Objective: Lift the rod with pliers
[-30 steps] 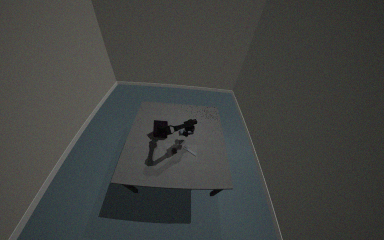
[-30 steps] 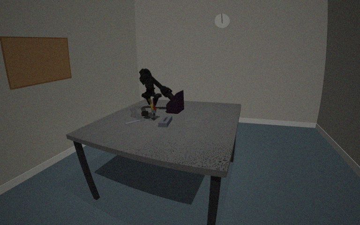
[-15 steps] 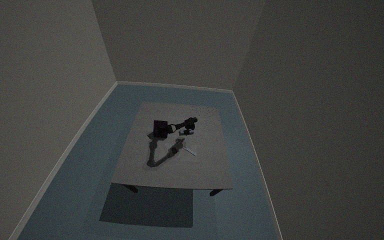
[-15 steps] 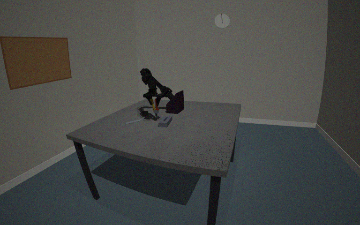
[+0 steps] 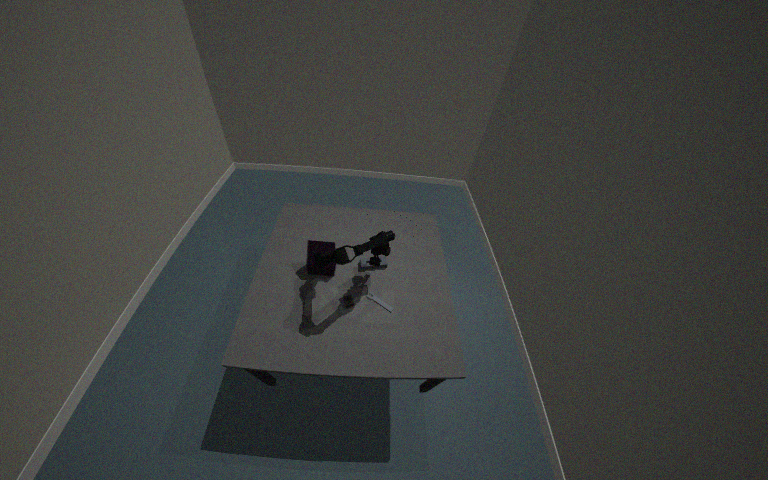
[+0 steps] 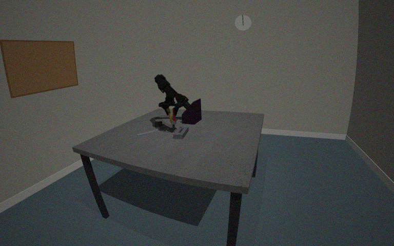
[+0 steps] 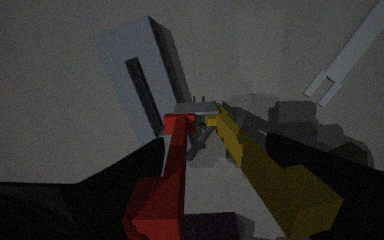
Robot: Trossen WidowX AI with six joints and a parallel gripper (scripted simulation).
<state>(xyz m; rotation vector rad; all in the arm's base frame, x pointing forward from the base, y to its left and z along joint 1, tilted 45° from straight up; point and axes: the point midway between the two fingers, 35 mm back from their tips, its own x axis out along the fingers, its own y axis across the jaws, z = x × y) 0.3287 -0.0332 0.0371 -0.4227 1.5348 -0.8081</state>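
My gripper [image 6: 172,112] [image 7: 215,141] is shut on the locking pliers [image 6: 174,116] [image 7: 197,107], with a black finger outside each handle. One handle is red, the other yellow. The grey head points down, above the table, close beside the channel block in the exterior view; how high is hard to judge. The pale channel block [image 5: 364,266] [image 6: 178,137] [image 7: 156,75] has a dark narrow slot, left of the pliers' head in the wrist view. The rod cannot be made out in the slot. The jaws' opening is too small and dark to tell.
A pale flat bar [image 5: 380,302] [image 6: 146,133] [image 7: 357,42] with a forked end lies on the table [image 5: 339,356] [image 6: 203,154]. A dark purple box [image 5: 320,254] [image 6: 192,114] stands by the arm's base. The arm's shadow falls across the table. I cannot clearly identify the holster.
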